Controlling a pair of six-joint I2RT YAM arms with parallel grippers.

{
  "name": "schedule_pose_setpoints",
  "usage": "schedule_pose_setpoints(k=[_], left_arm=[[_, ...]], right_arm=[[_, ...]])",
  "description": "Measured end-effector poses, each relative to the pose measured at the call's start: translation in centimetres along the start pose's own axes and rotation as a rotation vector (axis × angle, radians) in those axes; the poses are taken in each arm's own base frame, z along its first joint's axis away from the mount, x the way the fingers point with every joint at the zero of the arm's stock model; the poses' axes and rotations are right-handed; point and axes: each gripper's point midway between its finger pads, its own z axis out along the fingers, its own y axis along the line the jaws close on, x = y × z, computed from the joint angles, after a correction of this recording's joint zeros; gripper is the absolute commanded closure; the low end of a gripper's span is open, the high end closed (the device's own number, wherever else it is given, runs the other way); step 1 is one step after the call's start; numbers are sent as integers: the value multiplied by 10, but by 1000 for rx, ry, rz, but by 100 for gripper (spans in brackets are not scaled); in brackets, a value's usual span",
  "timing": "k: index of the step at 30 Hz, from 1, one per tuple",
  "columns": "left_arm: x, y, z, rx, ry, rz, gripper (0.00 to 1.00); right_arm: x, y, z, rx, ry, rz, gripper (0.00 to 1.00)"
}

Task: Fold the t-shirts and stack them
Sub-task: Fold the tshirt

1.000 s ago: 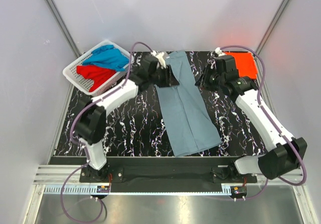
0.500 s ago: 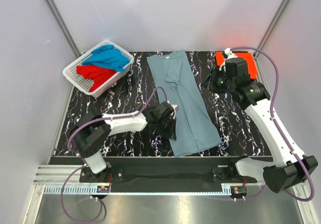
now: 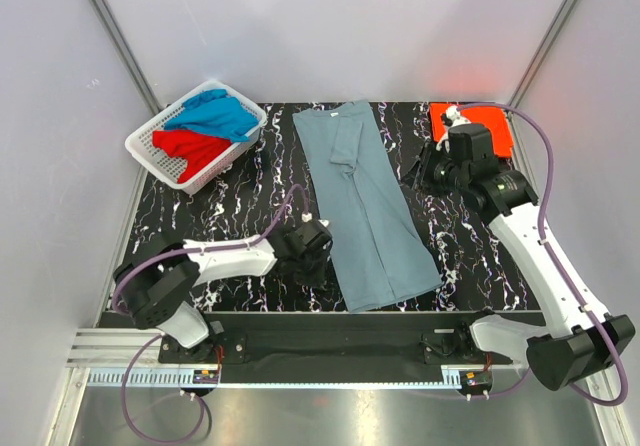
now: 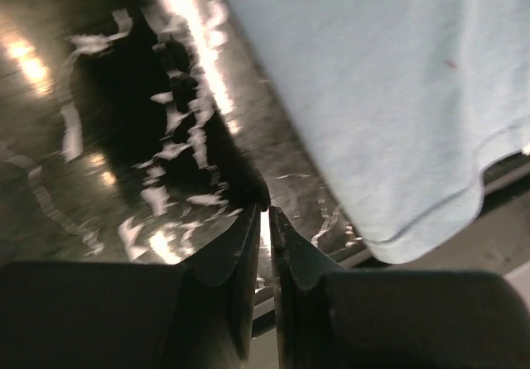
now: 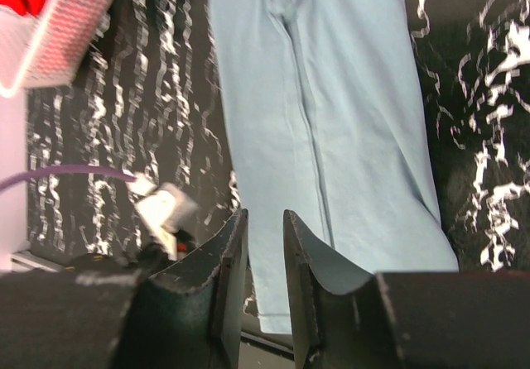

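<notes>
The dull grey-blue t-shirt (image 3: 365,206) lies folded lengthwise into a long strip down the middle of the table; it also shows in the left wrist view (image 4: 397,96) and the right wrist view (image 5: 331,112). My left gripper (image 3: 322,266) (image 4: 265,212) is shut and empty, low over the table just left of the shirt's near hem. My right gripper (image 3: 422,166) (image 5: 265,213) is raised to the right of the shirt, jaws nearly shut on nothing. The orange-red t-shirt (image 3: 482,126) lies folded at the back right. The bright blue t-shirt (image 3: 215,116) and the red t-shirt (image 3: 190,148) lie in the basket.
A white slotted basket (image 3: 150,151) stands at the back left, also in the right wrist view (image 5: 58,46). The black marbled table (image 3: 230,216) ends at a metal rail along the near edge. Grey walls close in both sides.
My left gripper swept from the shirt's far collar end down to its near left edge. My right gripper barely moved, staying to the right of the shirt. The shirt lies flat.
</notes>
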Motion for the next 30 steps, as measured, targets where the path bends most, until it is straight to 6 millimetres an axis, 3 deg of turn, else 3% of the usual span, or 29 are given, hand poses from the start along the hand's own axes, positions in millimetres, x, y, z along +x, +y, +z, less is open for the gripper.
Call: schedule_pose_setpoints(k=[4, 6, 8, 14, 18, 21, 24, 30], left_arm=[[3, 17, -10, -51, -31, -11, 82], [2, 16, -18, -29, -53, -12, 83], [-5, 4, -26, 22, -87, -9, 84], [-27, -65, -39, 225, -157, 37, 85], [-21, -93, -22, 278, -120, 73, 86], [-2, -90, 1, 255, -47, 76, 86], [18, -69, 15, 200, 16, 52, 86], [26, -47, 11, 133, 22, -2, 86]], right_arm=[[18, -11, 10, 28, 50, 6, 70], [23, -15, 13, 36, 65, 8, 70], [26, -16, 14, 40, 72, 9, 70], [26, -17, 14, 41, 72, 8, 70], [26, -17, 14, 41, 71, 8, 70], [25, -17, 14, 42, 70, 9, 70], [24, -19, 14, 45, 68, 10, 70], [22, -20, 15, 47, 60, 10, 70]])
